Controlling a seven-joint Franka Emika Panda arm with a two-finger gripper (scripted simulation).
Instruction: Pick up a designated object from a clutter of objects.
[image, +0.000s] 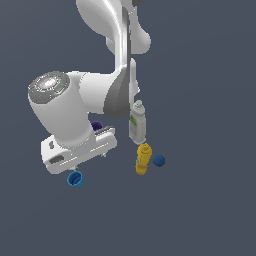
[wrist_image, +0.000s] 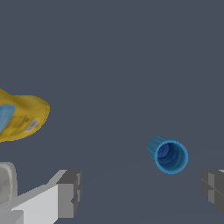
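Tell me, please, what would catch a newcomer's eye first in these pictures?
The big white arm fills the upper part of the exterior view's left, hanging over the small items. Just below its open gripper stands the bright blue cup, upright, its hollow showing in the wrist view. Toward the exterior view's right, the yellow bottle lies beside a dark-blue lump, below the upright white bottle.

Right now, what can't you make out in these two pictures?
- Purple cup: exterior view, mostly hidden behind the arm.
- Yellow bottle: wrist view, cut off by the picture edge.
- Gripper: wrist view, fingers cut off; in the exterior view the hand hides them.
- White bottle's label: too small to read.
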